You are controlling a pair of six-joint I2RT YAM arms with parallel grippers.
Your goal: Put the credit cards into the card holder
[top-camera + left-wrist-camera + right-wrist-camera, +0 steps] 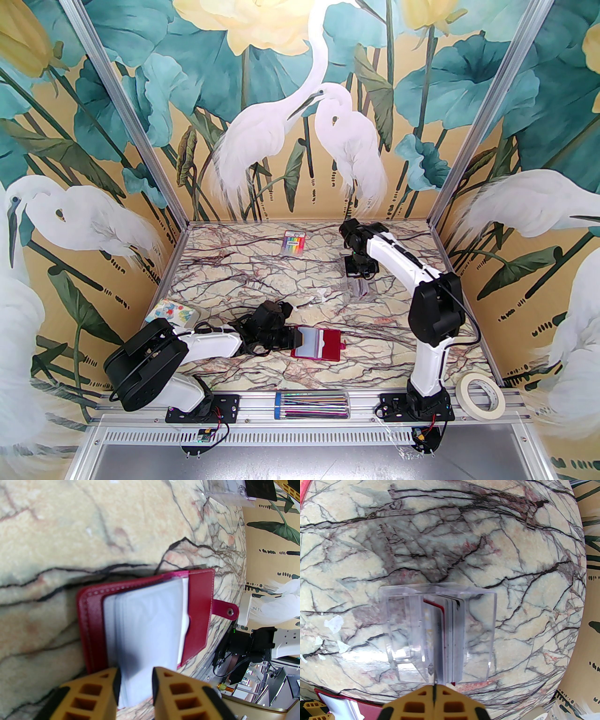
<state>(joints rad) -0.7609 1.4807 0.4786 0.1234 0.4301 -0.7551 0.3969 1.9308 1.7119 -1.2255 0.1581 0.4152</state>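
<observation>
Card holder (318,343) lies open on the marbled desk (243,276). The left gripper (136,675) is part-open, straddling its clear sleeves (150,620). Farther back, the credit cards (450,639) stand on edge in a clear box (480,632), with the right gripper (434,688) pinched onto one card's edge.

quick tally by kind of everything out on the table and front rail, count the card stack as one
red card holder: 1
clear box: 1
credit cards, one stack in the box: 1
rainbow-striped pack: 1
patterned white square: 1
tape roll: 1
tube of coloured sticks: 1
total: 7
</observation>
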